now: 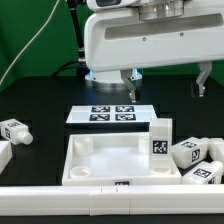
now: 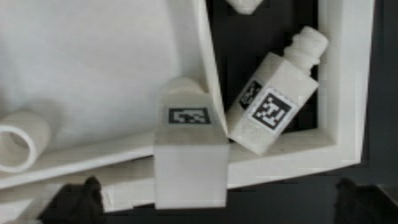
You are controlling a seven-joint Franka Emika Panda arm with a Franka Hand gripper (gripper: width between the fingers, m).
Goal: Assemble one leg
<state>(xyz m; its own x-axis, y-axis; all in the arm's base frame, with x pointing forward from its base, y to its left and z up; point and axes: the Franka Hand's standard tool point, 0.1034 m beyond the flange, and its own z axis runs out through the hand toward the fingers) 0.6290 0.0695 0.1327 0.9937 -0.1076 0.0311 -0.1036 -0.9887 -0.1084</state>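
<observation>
One leg (image 1: 161, 142) stands upright on the right corner of the large white square panel (image 1: 100, 165). In the wrist view this leg (image 2: 192, 150) shows from above, with a marker tag on its side. A second leg (image 2: 276, 95) lies just outside the panel's edge (image 2: 205, 60), peg end pointing away. My gripper (image 1: 128, 82) hangs above the table near the panel's front right corner. It is open and empty. In the wrist view the gripper (image 2: 221, 205) has its two dark fingertips (image 2: 75, 202) far apart, well above the upright leg.
The marker board (image 1: 113, 113) lies behind the panel. Two more legs (image 1: 192, 152) lie at the exterior view's right and others (image 1: 14, 130) at its left. A long white bar (image 1: 110, 200) runs along the front.
</observation>
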